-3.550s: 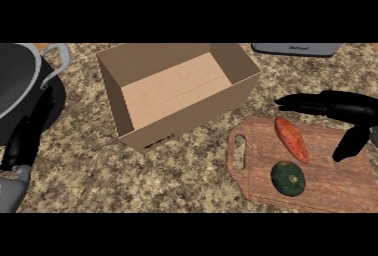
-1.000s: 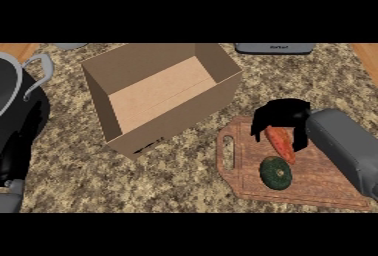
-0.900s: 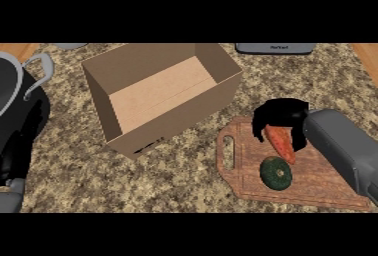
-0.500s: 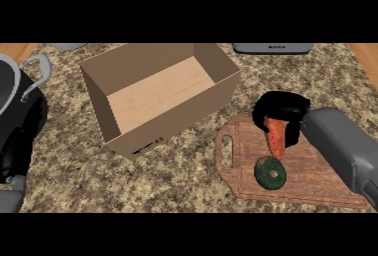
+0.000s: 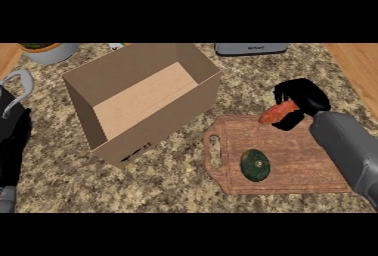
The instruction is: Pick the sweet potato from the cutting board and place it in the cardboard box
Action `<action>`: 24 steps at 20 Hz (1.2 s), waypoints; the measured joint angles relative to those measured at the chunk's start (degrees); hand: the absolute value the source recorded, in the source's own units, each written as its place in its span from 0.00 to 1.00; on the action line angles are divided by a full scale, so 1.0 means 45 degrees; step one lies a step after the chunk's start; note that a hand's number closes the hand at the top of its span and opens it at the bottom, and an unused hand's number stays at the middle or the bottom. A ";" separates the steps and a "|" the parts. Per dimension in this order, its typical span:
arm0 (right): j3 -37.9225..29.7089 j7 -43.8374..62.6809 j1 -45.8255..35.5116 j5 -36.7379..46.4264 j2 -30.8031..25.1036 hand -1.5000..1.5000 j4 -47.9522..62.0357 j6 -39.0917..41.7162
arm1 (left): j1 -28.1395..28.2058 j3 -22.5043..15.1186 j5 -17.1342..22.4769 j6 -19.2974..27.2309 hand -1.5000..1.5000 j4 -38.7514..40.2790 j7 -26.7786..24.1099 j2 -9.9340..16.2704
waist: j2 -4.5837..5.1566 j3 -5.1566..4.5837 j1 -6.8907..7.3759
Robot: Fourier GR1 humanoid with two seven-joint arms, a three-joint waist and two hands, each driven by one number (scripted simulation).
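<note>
right hand is curled around the sweet potato, fingers and thumb wrapped round its upper end, and the orange tip pokes out down and to the left of the palm. the potato sits over the top right corner of the board, tilted, and whether it is touching the wood or just above it can't be told from here. the grey right forearm runs from the hand down to the view's lower right, crossing the board's right side. on the board, a dark green round vegetable lies flat near the middle, well apart from the potato. the box stands open to the left of the board, flaps up, its tan floor bare. left hand shows dark at the left edge, but its fingers can't be made out. up top, a grey appliance beyond the box, and a pot in the far left corner.
</note>
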 measured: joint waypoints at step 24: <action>-0.0221 1.2558 -0.3235 0.2136 0.4137 1.00 -0.8583 -0.0347 | -0.0561 0.0073 -0.0145 -0.0661 0.50 -0.0328 -0.0054 -0.0159 | 0.0486 0.0080 0.1044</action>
